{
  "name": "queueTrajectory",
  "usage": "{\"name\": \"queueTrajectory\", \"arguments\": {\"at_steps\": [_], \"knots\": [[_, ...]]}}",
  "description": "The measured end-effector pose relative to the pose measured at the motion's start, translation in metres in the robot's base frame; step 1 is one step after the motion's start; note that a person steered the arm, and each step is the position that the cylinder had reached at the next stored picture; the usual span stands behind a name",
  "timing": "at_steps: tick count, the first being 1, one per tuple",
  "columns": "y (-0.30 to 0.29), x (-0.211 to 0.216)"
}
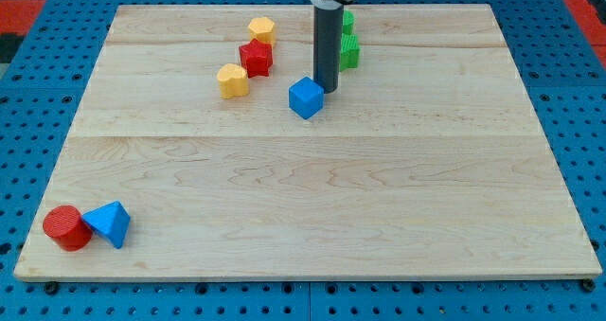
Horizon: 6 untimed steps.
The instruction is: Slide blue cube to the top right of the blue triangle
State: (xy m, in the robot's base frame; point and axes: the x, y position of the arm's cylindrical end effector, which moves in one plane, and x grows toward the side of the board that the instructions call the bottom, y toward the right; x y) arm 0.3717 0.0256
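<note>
The blue cube (305, 98) lies in the upper middle of the wooden board. My tip (327, 90) stands right against the cube's upper right side, touching or nearly touching it. The blue triangle (109, 223) lies far off in the bottom left corner of the board, with a red cylinder (66, 228) touching its left side.
A red block (256, 58) sits between two yellow blocks, one above (261, 29) and one at its lower left (233, 80). Two green blocks (350, 48) are partly hidden behind the rod at the view's top. The board's edge (303, 279) borders blue pegboard.
</note>
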Motion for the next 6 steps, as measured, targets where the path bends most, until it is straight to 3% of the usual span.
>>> {"name": "queueTrajectory", "arguments": {"at_steps": [3, 6], "knots": [[-0.079, 0.066], [-0.163, 0.075]]}}
